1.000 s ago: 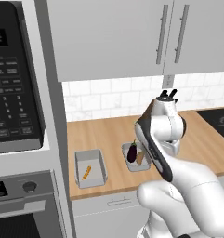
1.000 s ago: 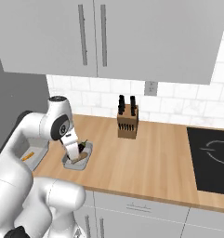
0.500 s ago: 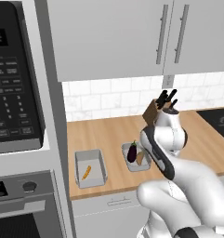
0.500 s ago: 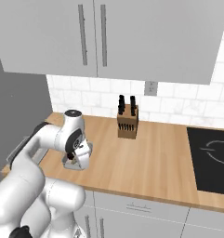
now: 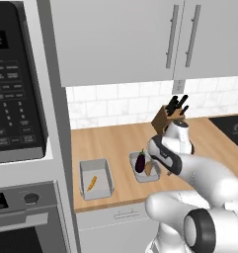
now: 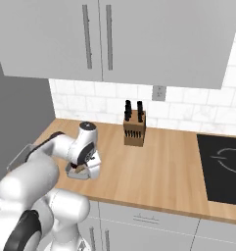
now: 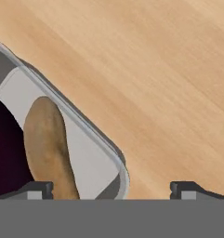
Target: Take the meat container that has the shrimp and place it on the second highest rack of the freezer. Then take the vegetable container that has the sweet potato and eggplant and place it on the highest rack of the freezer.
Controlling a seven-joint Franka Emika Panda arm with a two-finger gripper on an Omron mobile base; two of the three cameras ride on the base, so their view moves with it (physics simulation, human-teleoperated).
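Gripper (image 7: 113, 188) jaws stand wide apart and hold nothing, hanging low over the right rim of the vegetable container (image 7: 92, 153); in the hand view one fingertip sits over the tray by the sweet potato (image 7: 48, 144), the other over bare counter (image 7: 155, 83), so the rim runs between them. The eggplant (image 5: 140, 161) lies just beside the sweet potato, both with their long axes running front to back in the tray. The meat container (image 5: 96, 179) with the shrimp (image 5: 92, 183) sits to the left, near but apart, and the vegetable container lies between the hand and it; judging by the task's order, that tray should go first. A knife block (image 6: 134, 128) stands well behind, clear of any lift.
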